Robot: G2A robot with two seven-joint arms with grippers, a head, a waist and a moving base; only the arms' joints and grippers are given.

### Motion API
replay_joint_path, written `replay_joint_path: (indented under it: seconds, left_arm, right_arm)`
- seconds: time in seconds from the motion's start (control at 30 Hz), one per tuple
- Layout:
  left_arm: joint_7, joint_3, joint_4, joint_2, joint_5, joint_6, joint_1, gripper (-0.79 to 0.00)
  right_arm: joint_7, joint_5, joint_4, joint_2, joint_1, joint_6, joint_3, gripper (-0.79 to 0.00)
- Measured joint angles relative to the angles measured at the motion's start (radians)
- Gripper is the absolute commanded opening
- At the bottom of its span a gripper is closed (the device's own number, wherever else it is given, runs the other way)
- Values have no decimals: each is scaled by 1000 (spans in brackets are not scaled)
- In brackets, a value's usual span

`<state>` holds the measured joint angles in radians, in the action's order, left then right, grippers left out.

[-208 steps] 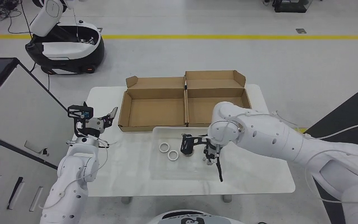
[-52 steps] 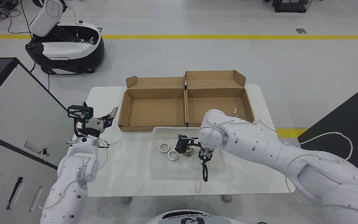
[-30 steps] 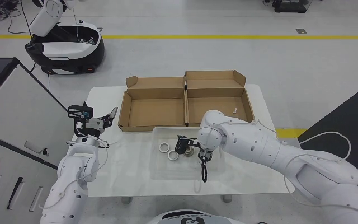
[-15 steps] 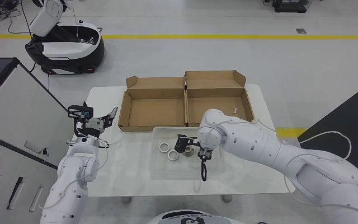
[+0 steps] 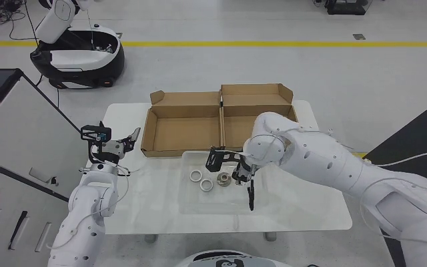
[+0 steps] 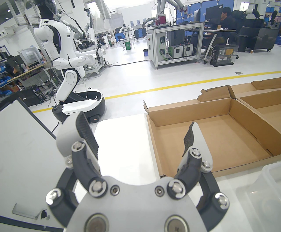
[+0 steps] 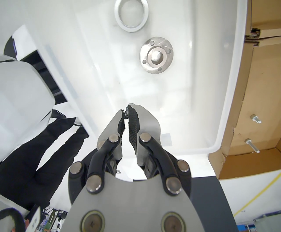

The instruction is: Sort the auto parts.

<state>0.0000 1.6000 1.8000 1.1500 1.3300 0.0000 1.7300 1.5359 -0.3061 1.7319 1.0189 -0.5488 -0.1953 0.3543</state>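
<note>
I'm lifting my right gripper (image 7: 126, 112) off the tray (image 7: 228, 96), fingers (image 7: 132, 124) clenching a small screw (image 7: 125, 114); my left gripper (image 6: 136, 119) is hanging released, left of the box (image 6: 188, 112).

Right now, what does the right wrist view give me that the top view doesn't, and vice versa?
Right wrist view: the right gripper shut on a small threaded part above the clear tray, and two bolts lying in the right box.
Top view: the left gripper, open, beside the left box, and a second white ring in the tray.
Both: the tray, the metal flange, the white ring next to it, and the right box.
</note>
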Motion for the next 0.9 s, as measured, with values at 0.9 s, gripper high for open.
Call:
replay_joint_path:
  seconds: [0.9]
  left_arm:
    - [0,0,0,0,0,0,0,0]
  right_arm:
    - [-15,632,141,-281,69,-105,229,-785]
